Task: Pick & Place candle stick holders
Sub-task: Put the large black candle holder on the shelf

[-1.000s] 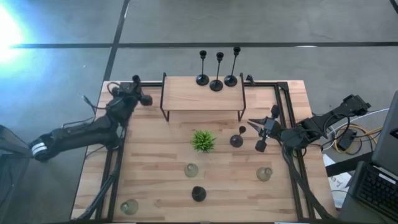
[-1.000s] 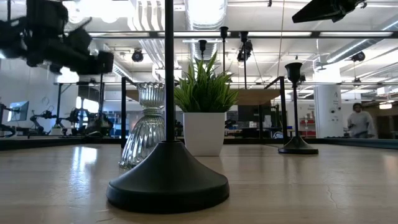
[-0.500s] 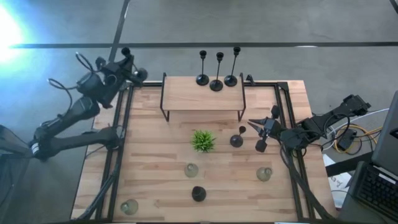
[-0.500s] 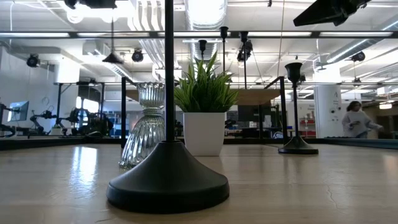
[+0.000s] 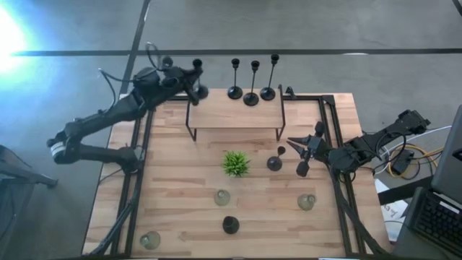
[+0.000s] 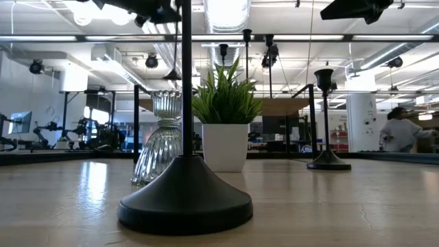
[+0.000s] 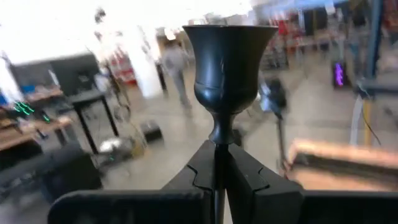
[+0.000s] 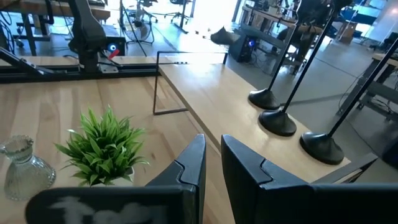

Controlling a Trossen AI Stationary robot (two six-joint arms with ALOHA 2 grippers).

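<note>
**Left arm carries a black stick at the shelf's far left corner**

Starting at the left in the high view, we see a glass candle stick holder (image 5: 150, 240) near the table's (image 5: 180, 217) front left corner. Farther back, the left gripper (image 5: 195, 81) hangs over the far left corner of the raised shelf (image 5: 234, 115), pinching the stem of a black candle stick holder (image 7: 229, 68) just under its cup, as its wrist view shows. Moving right, three black sticks (image 5: 253, 90) stand in a row along the shelf's back edge. Below the shelf sit the green plant (image 5: 235, 163), a second glass holder (image 5: 222, 196) and a black holder (image 5: 230, 224) at the front. Right of the plant stands a short black holder (image 5: 275, 162); just beside it hovers the right gripper (image 5: 302, 156), fingers slightly parted and gripping nothing. A third glass holder (image 5: 307, 201) sits front right.
</note>
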